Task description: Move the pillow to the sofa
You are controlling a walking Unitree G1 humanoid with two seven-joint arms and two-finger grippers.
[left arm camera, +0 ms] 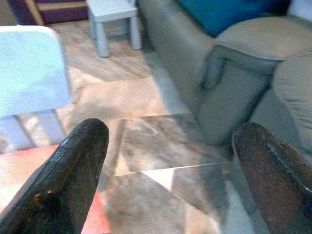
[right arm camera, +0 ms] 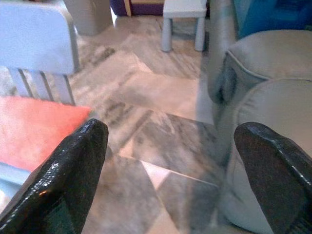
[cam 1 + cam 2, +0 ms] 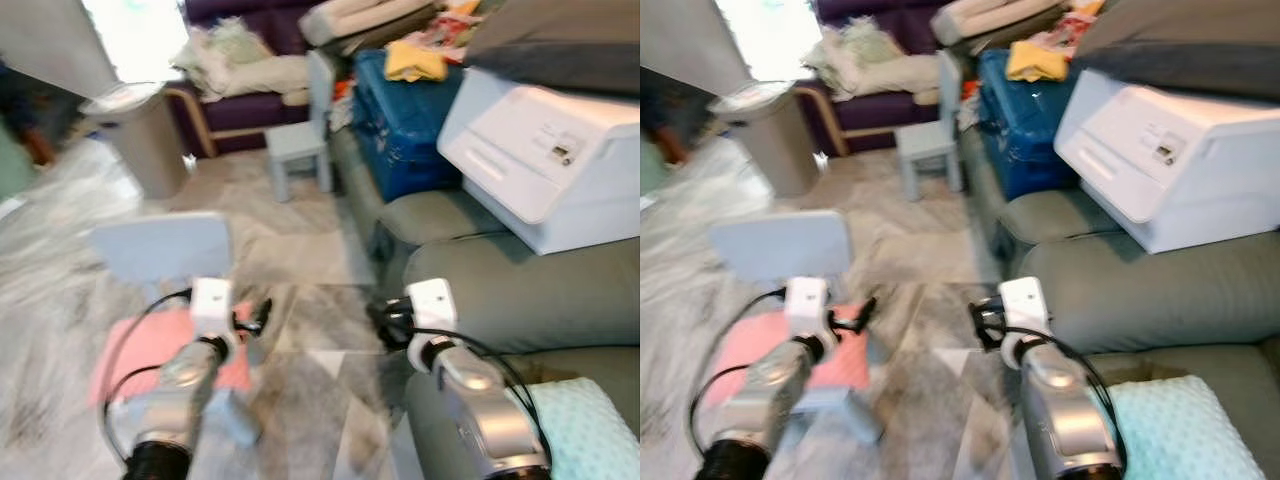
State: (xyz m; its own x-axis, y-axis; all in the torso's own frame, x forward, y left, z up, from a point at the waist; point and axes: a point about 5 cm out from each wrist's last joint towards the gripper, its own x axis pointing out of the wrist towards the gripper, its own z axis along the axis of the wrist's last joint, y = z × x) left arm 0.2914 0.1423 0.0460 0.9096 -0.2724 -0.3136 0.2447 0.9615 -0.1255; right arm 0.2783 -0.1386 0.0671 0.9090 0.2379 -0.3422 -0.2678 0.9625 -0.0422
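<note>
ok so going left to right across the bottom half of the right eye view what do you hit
pink pillow on the small chair → left gripper → bare floor → right gripper → grey sofa with the mint cushion

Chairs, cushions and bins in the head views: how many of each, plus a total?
Small grey-blue chairs: 2, one near, one far
Pink cushion on the near chair: 1
Mint cushion on the grey sofa: 1
Lidded bin: 1
Total: 5
</note>
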